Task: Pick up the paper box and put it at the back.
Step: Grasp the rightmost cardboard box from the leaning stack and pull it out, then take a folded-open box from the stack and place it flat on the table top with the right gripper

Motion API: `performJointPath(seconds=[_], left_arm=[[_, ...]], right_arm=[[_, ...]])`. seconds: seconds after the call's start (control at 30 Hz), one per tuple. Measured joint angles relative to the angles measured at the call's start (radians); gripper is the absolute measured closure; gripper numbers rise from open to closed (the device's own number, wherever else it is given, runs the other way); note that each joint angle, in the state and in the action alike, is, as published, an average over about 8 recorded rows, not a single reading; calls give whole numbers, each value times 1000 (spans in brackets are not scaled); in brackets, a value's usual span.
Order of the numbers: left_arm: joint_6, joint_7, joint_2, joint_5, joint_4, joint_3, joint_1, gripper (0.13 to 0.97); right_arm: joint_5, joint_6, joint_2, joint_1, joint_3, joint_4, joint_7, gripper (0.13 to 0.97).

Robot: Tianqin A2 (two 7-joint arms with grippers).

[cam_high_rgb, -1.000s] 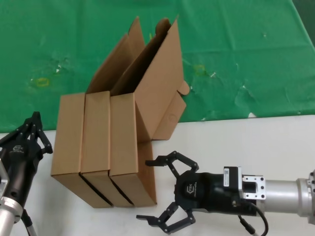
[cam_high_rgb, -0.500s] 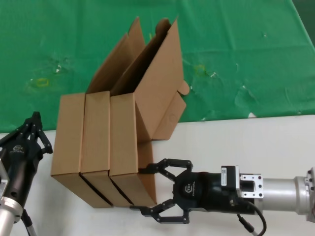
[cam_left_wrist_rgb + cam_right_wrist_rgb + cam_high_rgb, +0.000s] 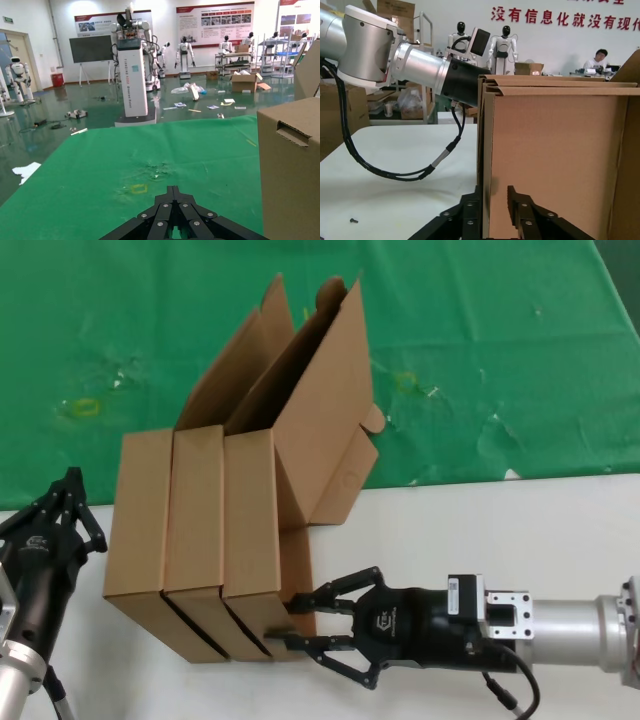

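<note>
1. The left gripper (image 3: 72, 502) waits just beside the left end of the row of three boxes, not touching it. Its fingers are pressed together to a point.
2. The three brown boxes stand on edge, side by side, across the seam between the white tabletop (image 3: 500, 530) and the green cloth (image 3: 480, 350). Their lids lean open over the cloth.
3. The paper box (image 3: 262, 540) is the rightmost of the row, touching its middle neighbour (image 3: 195, 530).
4. The right gripper (image 3: 305, 625) is at that box's near right corner. Its fingers straddle the thin cardboard wall, one inside and one outside, nearly pinching it.
5. Risk: a grip on one thin wall near a corner may let the box swing or tear free when lifted.
6. Risk: the raised lid (image 3: 325, 400) and the touching neighbour could drag, tipping the row.
</note>
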State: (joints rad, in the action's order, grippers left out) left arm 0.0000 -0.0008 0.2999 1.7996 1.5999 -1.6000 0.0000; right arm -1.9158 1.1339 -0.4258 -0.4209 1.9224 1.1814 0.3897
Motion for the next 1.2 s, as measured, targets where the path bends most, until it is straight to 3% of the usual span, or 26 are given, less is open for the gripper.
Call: performJointPath(seconds=[0.2,0.73,0.93,1.2], left_arm=[[0,0,0,0,0,0,0,953],[0,0,0,0,0,0,0,953],[0,0,0,0,0,0,0,953],[0,0,0,0,0,0,0,953]], right_arm=[[4,1,6,-6,3,-12,1,863],[-11,12,-29,27,-10,49,-30,940],[-77,47,-129,85,-82,171,-74,945],[-140,64,-356,127,-233,318,-175,945]])
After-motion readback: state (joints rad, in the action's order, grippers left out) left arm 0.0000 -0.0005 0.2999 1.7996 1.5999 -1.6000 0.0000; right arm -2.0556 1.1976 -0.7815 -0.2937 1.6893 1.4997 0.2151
